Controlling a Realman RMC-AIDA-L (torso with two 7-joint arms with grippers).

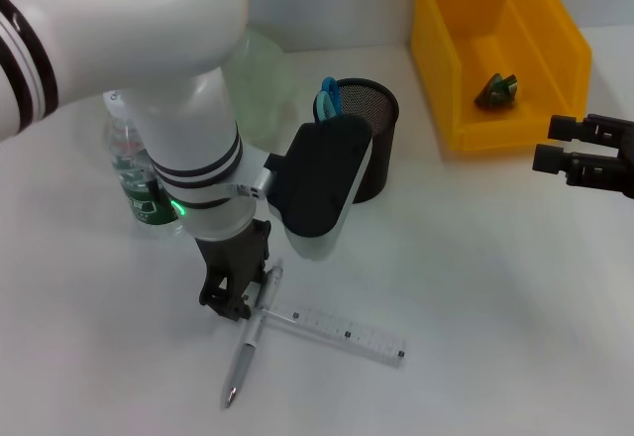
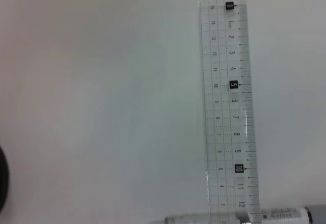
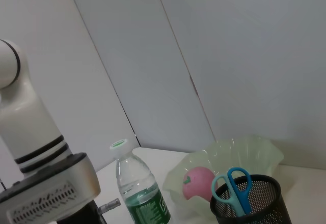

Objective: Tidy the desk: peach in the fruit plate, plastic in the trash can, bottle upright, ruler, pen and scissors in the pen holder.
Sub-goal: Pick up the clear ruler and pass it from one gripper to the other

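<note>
My left gripper [image 1: 236, 297] is down at the table, right at the upper end of the silver pen [image 1: 252, 337], where the pen crosses one end of the clear ruler [image 1: 342, 331]. The left wrist view shows the ruler [image 2: 229, 112] lying flat, with the pen [image 2: 285, 216] across its end. Blue scissors [image 1: 328, 99] stand in the black mesh pen holder [image 1: 374, 144]. The bottle [image 1: 134, 178] stands upright. The pink peach [image 3: 197, 180] lies in the pale green fruit plate [image 3: 254, 155]. Green plastic [image 1: 497, 90] sits in the yellow trash can [image 1: 555, 30]. My right gripper [image 1: 555, 145] hovers open at the right.
The left arm's white body [image 1: 188, 159] rises between the bottle and the pen holder and hides part of the fruit plate [image 1: 263, 69]. White tabletop stretches in front of and to the right of the ruler.
</note>
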